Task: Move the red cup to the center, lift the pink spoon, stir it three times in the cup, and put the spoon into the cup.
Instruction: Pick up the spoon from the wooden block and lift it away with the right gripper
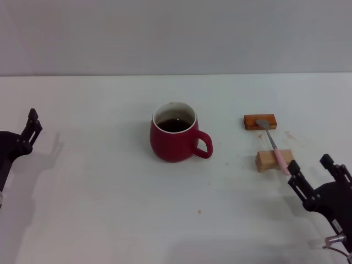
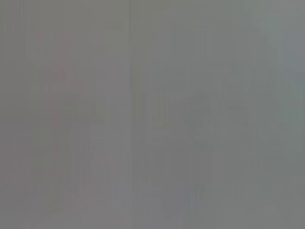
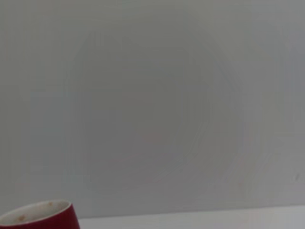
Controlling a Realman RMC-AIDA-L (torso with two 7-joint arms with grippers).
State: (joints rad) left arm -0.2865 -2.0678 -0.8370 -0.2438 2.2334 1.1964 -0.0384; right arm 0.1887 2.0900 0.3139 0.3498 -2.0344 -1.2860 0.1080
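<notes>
Red cup (image 1: 174,138): I see it upright near the middle of the table (image 1: 110,220), handle toward my right arm, dark liquid inside.
Pink spoon (image 1: 274,145): it lies bridged across two wooden blocks (image 1: 263,141), bowl on the far block, pink handle on the near one.
Spoon axis: runs away from me, handle end slanting toward my right gripper (image 1: 312,176).
Right gripper: fingers spread, holding nothing, just beside the handle tip.
Left gripper (image 1: 34,125): low at the table's left edge, well apart from the spoon; its fingers are open.
Nearer arm: I judge the right.
</notes>
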